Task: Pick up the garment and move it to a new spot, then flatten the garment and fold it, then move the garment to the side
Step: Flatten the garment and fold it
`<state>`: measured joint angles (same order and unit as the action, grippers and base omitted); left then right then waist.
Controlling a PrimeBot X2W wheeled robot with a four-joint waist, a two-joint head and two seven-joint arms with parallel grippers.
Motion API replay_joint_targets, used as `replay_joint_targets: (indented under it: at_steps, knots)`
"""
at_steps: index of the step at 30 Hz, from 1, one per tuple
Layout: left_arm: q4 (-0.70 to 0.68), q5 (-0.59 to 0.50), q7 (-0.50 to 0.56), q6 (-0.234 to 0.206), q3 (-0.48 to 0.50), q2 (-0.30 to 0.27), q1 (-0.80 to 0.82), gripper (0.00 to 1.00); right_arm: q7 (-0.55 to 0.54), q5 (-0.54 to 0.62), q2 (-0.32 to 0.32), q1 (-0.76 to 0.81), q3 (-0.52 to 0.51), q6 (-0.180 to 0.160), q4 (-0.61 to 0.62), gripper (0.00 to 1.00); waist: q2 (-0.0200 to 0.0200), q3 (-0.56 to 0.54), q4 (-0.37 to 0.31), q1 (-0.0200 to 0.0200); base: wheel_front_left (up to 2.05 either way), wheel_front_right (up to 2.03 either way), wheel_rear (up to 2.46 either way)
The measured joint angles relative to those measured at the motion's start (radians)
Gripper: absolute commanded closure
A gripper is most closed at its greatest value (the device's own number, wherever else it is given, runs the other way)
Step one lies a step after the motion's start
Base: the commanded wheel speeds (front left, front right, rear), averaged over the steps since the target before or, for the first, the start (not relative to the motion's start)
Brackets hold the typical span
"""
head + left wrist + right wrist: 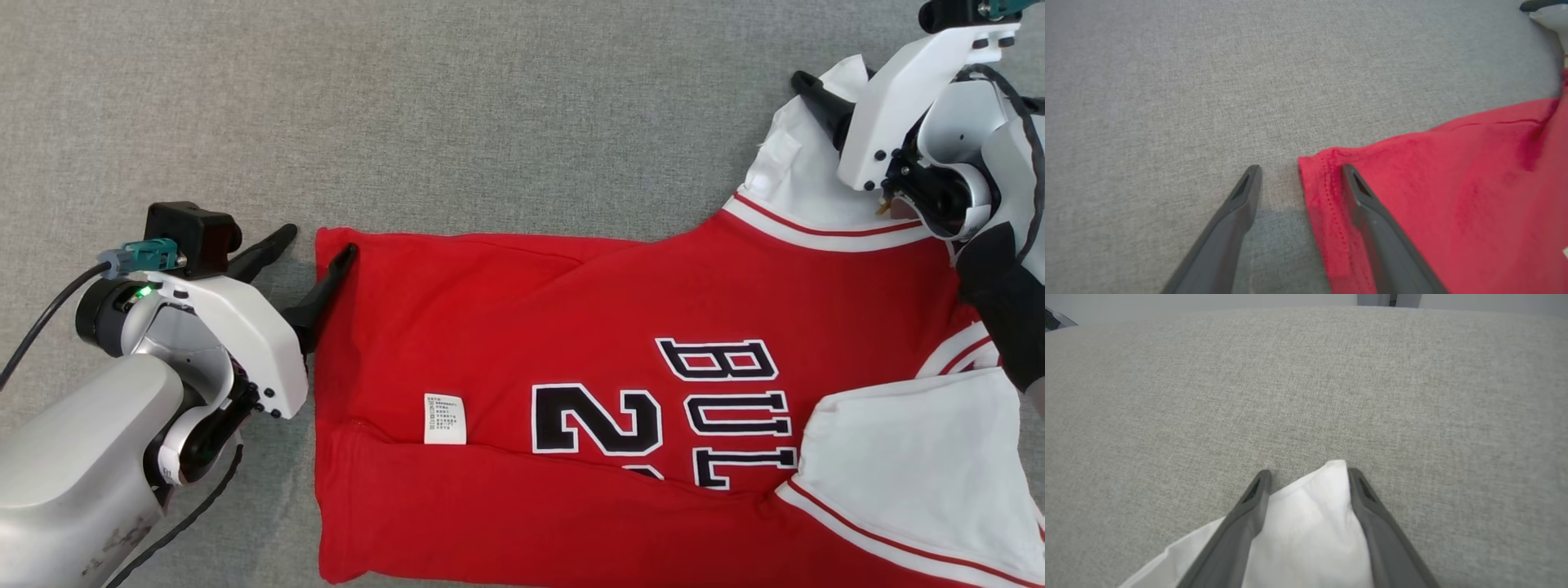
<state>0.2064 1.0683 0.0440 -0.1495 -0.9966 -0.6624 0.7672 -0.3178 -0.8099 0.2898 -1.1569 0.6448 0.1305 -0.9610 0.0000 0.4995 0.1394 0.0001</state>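
Note:
The garment (571, 310) is a red jersey with white sleeves and dark "BUL" and "2" lettering, spread flat on the grey fabric surface (490, 114). My left gripper (320, 240) is open at the garment's top-left hem corner. In the left wrist view, the left gripper (1300, 168) straddles that red corner (1327, 171), one finger on the cloth and the other on bare grey. My right gripper (1309, 471) is open around the tip of a white sleeve (1306, 522), which lies between its fingers. One dark right finger (820, 102) shows over the upper white sleeve (784, 163).
A white care label (445, 418) lies on the red cloth near the lower fold. A second white sleeve (914, 457) is folded over the garment at lower right. The surface's far edge (1306, 308) meets a pale wall. Open grey fabric stretches above and left of the garment.

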Motion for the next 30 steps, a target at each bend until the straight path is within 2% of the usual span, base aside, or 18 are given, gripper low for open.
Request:
replay_joint_targets:
  at_steps: [1, 2, 4, 5, 6, 7, 8, 9, 19, 30]
  knots:
    - [0.002, 0.002, 0.001, 0.004, -0.001, 0.003, 0.000, 0.00, 0.000, -0.007, 0.000, 0.000, 0.009, 0.000, 0.001, 0.36, 0.0000, -0.001, -0.002, 0.0000, 0.00, 0.00, 0.00]
    - [0.004, 0.002, 0.001, 0.008, -0.002, 0.005, 0.001, 0.00, -0.002, -0.013, 0.000, 0.000, 0.017, 0.000, 0.002, 0.51, 0.0000, -0.003, -0.005, -0.0001, 0.00, 0.00, 0.00]
    - [0.008, 0.002, 0.005, 0.010, -0.005, 0.009, 0.007, 0.00, -0.003, -0.029, -0.001, 0.001, 0.035, 0.000, 0.004, 0.56, 0.0000, -0.006, -0.011, -0.0001, 0.00, 0.00, 0.00]
    - [0.013, 0.004, 0.010, 0.017, -0.007, 0.011, 0.010, 0.06, -0.003, -0.035, -0.001, 0.002, 0.042, 0.000, 0.005, 0.67, 0.0000, -0.008, -0.014, -0.0001, 0.00, 0.00, 0.00]
    - [0.018, 0.007, 0.016, 0.018, -0.009, 0.014, 0.012, 0.35, -0.003, -0.044, -0.002, 0.003, 0.049, 0.000, 0.005, 0.82, 0.0000, -0.010, -0.017, 0.0000, 0.00, 0.00, 0.00]
    - [0.025, 0.007, 0.018, 0.023, -0.012, 0.015, 0.013, 0.60, -0.003, -0.051, -0.003, 0.004, 0.056, 0.000, 0.005, 0.99, 0.0000, -0.011, -0.019, 0.0000, 0.00, 0.00, 0.00]
    - [0.031, 0.007, 0.023, 0.025, -0.015, 0.016, 0.014, 0.92, -0.003, -0.058, -0.003, 0.005, 0.065, 0.000, 0.006, 1.00, 0.0000, -0.012, -0.022, 0.0000, 0.00, 0.00, 0.00]
    - [0.037, 0.007, 0.023, 0.025, -0.015, 0.017, 0.016, 1.00, 0.002, -0.065, -0.004, 0.006, 0.072, 0.000, 0.008, 1.00, 0.0000, -0.014, -0.025, 0.0000, 0.00, 0.00, 0.00]
    - [0.069, 0.019, 0.014, 0.033, -0.011, 0.006, 0.010, 1.00, 0.072, -0.141, 0.007, 0.032, 0.109, 0.000, -0.006, 1.00, 0.0000, -0.075, -0.037, -0.0001, 0.00, 0.00, 0.00]
    - [0.091, 0.061, 0.026, 0.010, -0.009, -0.019, -0.054, 1.00, 0.098, -0.209, 0.032, 0.069, 0.170, 0.000, 0.003, 1.00, 0.0000, -0.177, -0.072, 0.0000, 0.00, 0.00, 0.00]
